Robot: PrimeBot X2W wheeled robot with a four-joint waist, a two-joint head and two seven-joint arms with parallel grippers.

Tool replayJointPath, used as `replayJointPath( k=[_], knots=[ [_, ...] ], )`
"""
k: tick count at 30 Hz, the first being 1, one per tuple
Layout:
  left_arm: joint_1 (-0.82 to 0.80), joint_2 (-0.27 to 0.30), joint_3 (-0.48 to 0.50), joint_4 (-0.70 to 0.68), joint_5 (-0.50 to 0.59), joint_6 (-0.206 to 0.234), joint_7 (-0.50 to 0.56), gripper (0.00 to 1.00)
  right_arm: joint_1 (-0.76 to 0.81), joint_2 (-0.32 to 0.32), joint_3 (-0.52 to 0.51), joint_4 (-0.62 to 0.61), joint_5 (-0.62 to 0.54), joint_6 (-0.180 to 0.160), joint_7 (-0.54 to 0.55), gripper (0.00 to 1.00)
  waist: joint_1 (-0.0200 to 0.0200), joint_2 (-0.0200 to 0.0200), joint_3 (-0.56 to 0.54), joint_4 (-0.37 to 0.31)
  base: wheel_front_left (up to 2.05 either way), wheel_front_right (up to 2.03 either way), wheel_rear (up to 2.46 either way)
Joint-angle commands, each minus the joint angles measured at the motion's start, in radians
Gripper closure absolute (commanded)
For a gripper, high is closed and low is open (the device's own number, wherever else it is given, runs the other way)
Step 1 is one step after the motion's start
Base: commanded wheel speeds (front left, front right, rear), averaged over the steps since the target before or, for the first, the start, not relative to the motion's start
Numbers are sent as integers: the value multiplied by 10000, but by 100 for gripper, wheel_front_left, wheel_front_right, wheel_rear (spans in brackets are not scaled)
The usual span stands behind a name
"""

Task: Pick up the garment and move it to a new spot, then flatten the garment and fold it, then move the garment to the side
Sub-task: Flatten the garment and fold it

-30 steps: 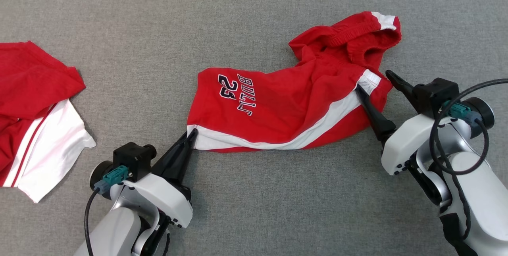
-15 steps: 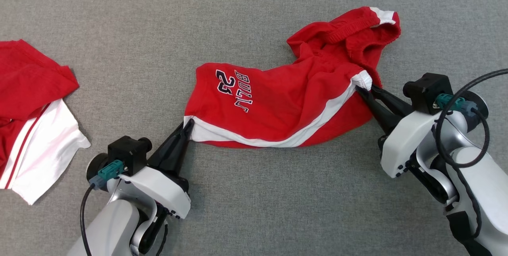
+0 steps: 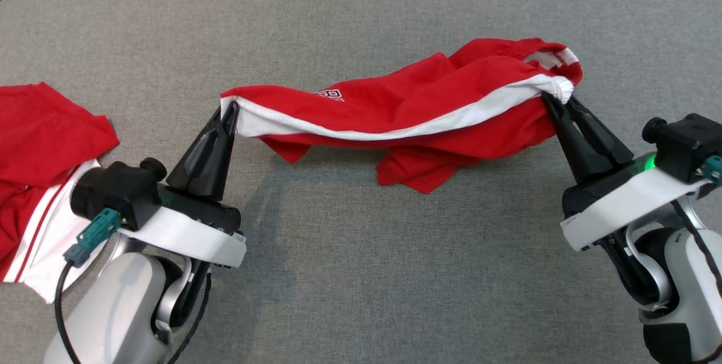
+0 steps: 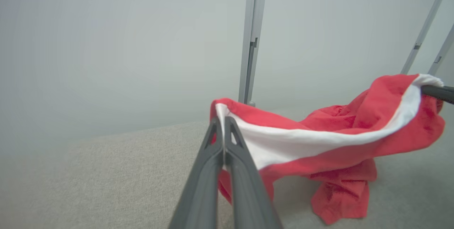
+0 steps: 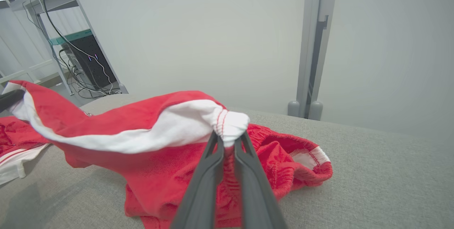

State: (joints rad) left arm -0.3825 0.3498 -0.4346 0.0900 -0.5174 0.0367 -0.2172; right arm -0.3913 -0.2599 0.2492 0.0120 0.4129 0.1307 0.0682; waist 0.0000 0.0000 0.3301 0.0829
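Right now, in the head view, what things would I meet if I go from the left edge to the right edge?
red and white garment lying on the grey surface → left gripper, shut on one corner of the shorts → red shorts, hanging between both grippers → right gripper, shut on the other end.

Left gripper [image 3: 229, 108]: two long black fingers [image 3: 204, 155], broad at the root, tapered to a point. Near each tip, a small triangular cut-out [image 4: 212, 139]. Behind them a white shell [image 3: 186, 238] with small dark dots [image 3: 237, 233] along its rim, a black boxy camera [image 3: 115, 194], a teal plug [image 3: 91, 235] with a black cable [image 3: 57, 318], a silver-grey forearm [image 3: 113, 307]. Right gripper [image 3: 557, 99] built alike, with a green light [image 3: 648, 161] glowing at the root of its fingers.
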Motion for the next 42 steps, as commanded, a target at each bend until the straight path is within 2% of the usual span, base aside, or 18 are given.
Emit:
replayJointPath(
  k=[1, 11, 17, 23, 28, 33, 38, 42],
  knots=[
    [-280, 105, 92, -225, 121, 92, -17, 100, 144, 16, -122, -168, 95, 2, -123, 100, 0, 0, -204, -128, 0, 0, 0],
    [-1260, 729, 464, -2709, 728, 562, 537, 100, 367, 310, -881, -2124, 542, 2, -651, 100, 0, 0, -1059, -681, 0, 0, 0],
    [-1706, 927, 552, -3968, 1031, 827, 926, 100, 338, 640, -1678, -3182, 394, 2, -458, 100, 0, 0, -1357, -923, 0, 0, 0],
    [-1802, 1004, 713, -4586, 970, 1021, 1186, 100, 623, 933, -2159, -3676, 295, 4, -68, 100, 0, 0, -1419, -1028, 0, 0, 0],
    [-1896, 981, 829, -4625, 788, 1010, 1219, 100, 649, 1088, -2307, -3721, 331, 2, 95, 100, 0, 0, -1187, -1074, 0, 0, 0],
    [-2406, 947, 937, -4247, 550, 769, 1186, 100, 29, 1109, -2192, -3332, 535, 2, 83, 100, 0, 0, -613, -1112, 0, 0, 0],
    [-3178, 756, 887, -3305, 268, 411, 1054, 100, -959, 1075, -1877, -2481, 747, 4, -128, 100, 0, 0, -42, -1112, 0, 0, 0],
    [-4399, 411, 815, -1800, 77, -82, 706, 100, -2299, 1012, -1617, -1190, 906, 4, -434, 100, 0, 0, 444, -1072, 0, 0, 0]
  ],
)
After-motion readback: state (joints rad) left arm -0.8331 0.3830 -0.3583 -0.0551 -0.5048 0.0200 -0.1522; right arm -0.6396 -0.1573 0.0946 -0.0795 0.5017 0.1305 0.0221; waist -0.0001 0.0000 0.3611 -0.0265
